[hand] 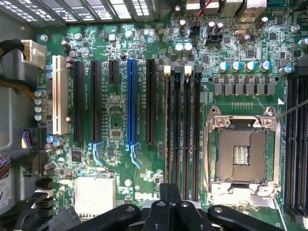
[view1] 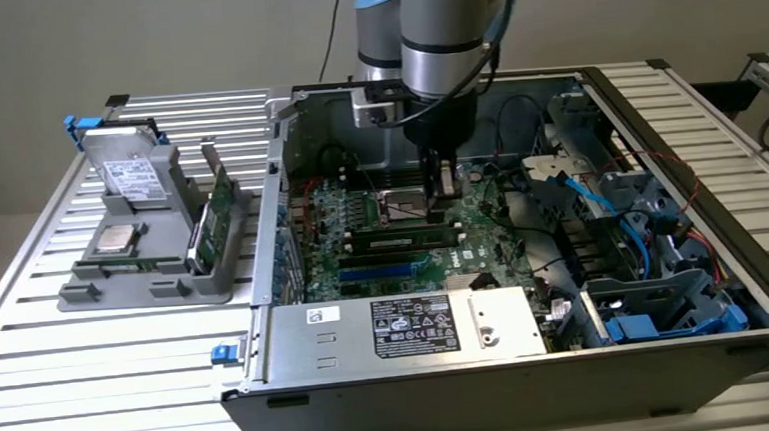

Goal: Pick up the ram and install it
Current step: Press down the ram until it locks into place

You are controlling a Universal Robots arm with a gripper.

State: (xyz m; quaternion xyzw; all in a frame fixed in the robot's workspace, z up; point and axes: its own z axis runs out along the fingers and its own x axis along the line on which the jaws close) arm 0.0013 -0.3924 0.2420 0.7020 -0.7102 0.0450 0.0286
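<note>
The ram (view1: 400, 242), a narrow green stick with dark chips and a pale label, sits along the black memory slots (hand: 182, 130) of the motherboard (view1: 372, 216) inside the open computer case. In the wrist view its thin top edge (hand: 167, 134) stands in the slot with a white clip. My gripper (view1: 442, 184) hangs over the board just behind the ram, near the CPU socket (hand: 242, 154), and is apart from the stick. Its black fingers (hand: 169, 204) are shut together with nothing between them.
A grey tray (view1: 135, 281) at the exterior view's left holds upright green cards (view1: 219, 208) and a drive (view1: 129, 176). The power supply (view1: 411, 326) fills the case's front. Blue and black cables (view1: 598, 202) and a drive cage (view1: 664, 304) crowd the exterior view's right.
</note>
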